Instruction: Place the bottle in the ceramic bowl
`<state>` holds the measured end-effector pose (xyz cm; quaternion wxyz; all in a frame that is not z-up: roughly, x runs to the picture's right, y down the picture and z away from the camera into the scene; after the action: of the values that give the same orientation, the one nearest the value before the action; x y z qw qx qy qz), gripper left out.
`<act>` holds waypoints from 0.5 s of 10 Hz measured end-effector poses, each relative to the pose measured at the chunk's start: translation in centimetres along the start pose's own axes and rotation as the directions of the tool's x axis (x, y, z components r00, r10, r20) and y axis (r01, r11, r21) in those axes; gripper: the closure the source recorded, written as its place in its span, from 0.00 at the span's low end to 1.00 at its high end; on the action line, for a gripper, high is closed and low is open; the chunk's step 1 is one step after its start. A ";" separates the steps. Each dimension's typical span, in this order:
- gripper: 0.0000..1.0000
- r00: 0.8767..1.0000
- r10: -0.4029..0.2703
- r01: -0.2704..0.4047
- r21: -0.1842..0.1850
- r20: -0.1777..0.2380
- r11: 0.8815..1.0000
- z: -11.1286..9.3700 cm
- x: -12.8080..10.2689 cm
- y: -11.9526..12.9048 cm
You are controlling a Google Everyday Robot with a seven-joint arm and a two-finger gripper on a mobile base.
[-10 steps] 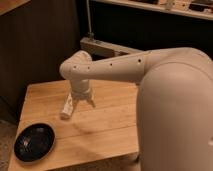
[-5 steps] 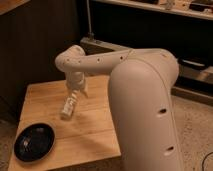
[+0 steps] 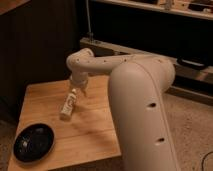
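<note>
Reaching in from the right foreground with the bulky white arm (image 3: 142,100), bending at the elbow above the far side of the worktop and dropping the wrist downwards. Positioning the gripper (image 3: 76,91) over the wooden worktop (image 3: 97,127), near its middle and somewhat towards the far edge. Keeping the fingers (image 3: 82,90) part open near the upper end of the bottle (image 3: 68,105). Seeing the bottle lying on the worktop, lower end slanting down and towards the left of the view. Seeing it on bare wood. Failing to establish either contact or clearance between the lower end and the worktop. Noting a pale, slim body with a faint label, wording not readable.

Locating the ceramic bowl (image 3: 34,142) at the near left corner of the worktop, sitting flat, close to both edges. Noting a shallow, round, plate-like form, very dark and glossy, catching a dull highlight along the rim.

Recording the bottle outside the ceramic bowl and well apart from it, up and to the right in the view, with plain wood between the two. Recording the gripper likewise well apart from the ceramic bowl.

Noting dark cabinet fronts behind the worktop and speckled floor (image 3: 195,120) to its right.
</note>
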<state>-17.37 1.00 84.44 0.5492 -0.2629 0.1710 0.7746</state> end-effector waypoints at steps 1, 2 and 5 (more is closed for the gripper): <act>0.35 1.000 -0.021 0.021 0.010 -0.005 1.000 0.8 0.0 1.5; 0.35 0.999 -0.035 0.035 0.023 -0.009 0.999 1.3 -0.1 2.0; 0.35 0.996 -0.086 0.087 0.051 -0.018 0.995 3.2 -0.2 3.7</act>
<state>-21.47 1.36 87.02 0.5876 -0.2620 0.1837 0.7432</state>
